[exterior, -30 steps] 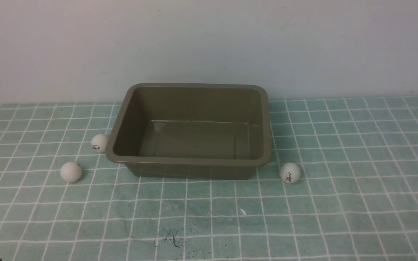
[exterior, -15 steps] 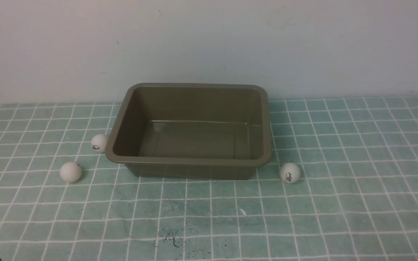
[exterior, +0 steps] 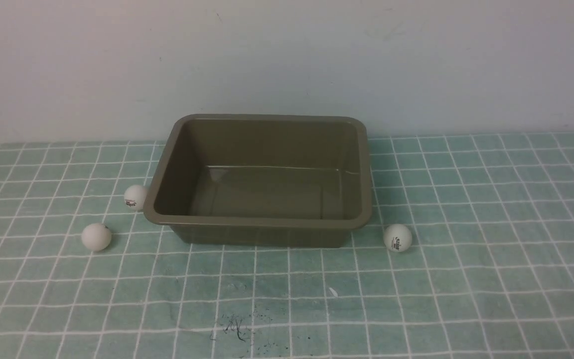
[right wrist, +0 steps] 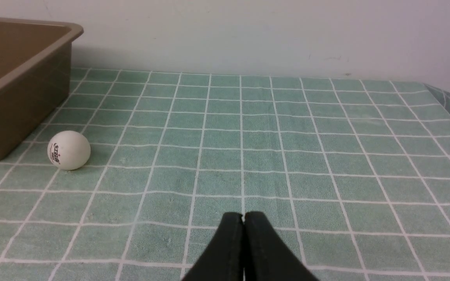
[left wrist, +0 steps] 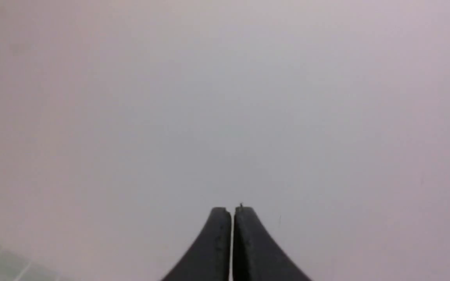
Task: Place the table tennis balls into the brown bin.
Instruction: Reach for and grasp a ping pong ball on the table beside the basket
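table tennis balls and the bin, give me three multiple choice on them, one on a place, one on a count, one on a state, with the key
1. Where is the ball nearest the robot's right side?
A) inside the bin
B) right of the bin
C) behind the bin

2. How many balls lie outside the bin?
A) one
B) five
C) three

3. How does the right tool stand?
A) shut, empty
B) wide open
C) shut on a ball

1 B: the ball sits on the cloth, beyond the bin's right end.
2 C: two more, the left pair, lie left of it.
3 A: the right tool's tips meet with nothing between.
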